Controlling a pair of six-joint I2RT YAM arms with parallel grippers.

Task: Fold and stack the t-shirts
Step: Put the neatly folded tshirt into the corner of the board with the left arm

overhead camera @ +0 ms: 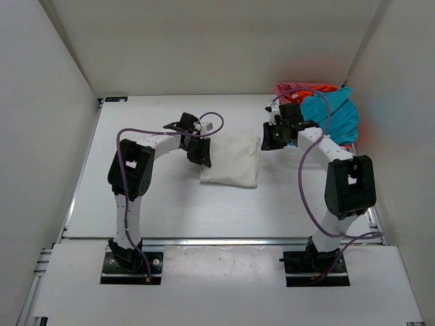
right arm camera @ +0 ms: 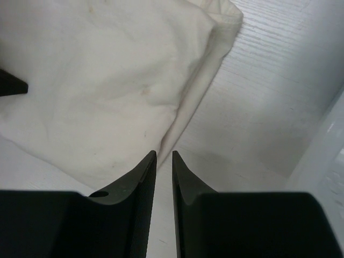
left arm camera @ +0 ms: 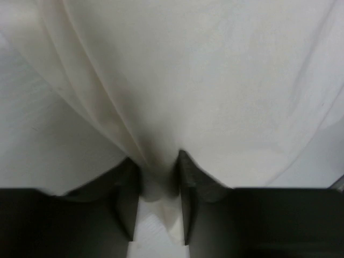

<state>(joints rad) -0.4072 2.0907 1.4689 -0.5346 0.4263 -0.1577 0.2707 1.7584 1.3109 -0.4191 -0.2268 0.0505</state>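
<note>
On the worktop point(overhead camera: 170, 210) the white t-shirt point(overhead camera: 231, 163) lies folded near the middle. The teal-blue t-shirt point(overhead camera: 333, 117) and pinkish-red t-shirt point(overhead camera: 292, 89) are heaped at the far right. The left tool point(left arm camera: 159, 161) pinches the white cloth's edge. The right tool point(right arm camera: 164, 158), nearly pressed together, grips nothing.

From above the light is bright and even, and my arms throw only soft, faint shadows on the table point(overhead camera: 136, 204). The white t-shirt point(overhead camera: 231, 159) has little contrast against this pale table. In the left wrist view the cloth is very near and a little out of focus, with a dark shadow in the fold just above my left gripper point(left arm camera: 159, 161). In both wrist views my fingers point(right arm camera: 134, 215) are black shapes almost without detail. In the right wrist view the table grain is sharp, but the far right edge is washed out.
</note>
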